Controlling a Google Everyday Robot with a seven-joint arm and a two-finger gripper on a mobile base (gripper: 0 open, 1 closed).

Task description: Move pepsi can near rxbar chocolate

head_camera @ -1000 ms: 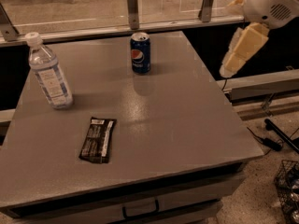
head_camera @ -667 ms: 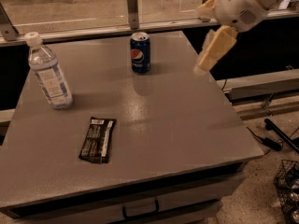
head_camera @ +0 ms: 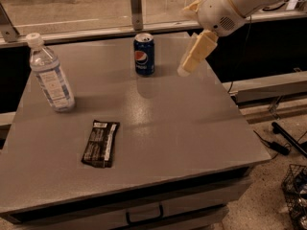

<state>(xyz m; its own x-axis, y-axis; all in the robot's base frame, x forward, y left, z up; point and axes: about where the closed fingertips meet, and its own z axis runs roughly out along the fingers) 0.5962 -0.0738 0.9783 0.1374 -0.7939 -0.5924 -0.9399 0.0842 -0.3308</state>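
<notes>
**End effector closes in on the can**

Swinging left from beyond the table's (head_camera: pixel 201 128) right edge, the end effector (head_camera: pixel 188 65) now hangs just right of the pepsi can (head_camera: pixel 144 54), clear of it; it is fully open. That dark blue can stands upright at far centre, silver top up, logo facing near. Flat at near left, the dark rxbar chocolate (head_camera: pixel 100 143) runs near-to-far.
</notes>
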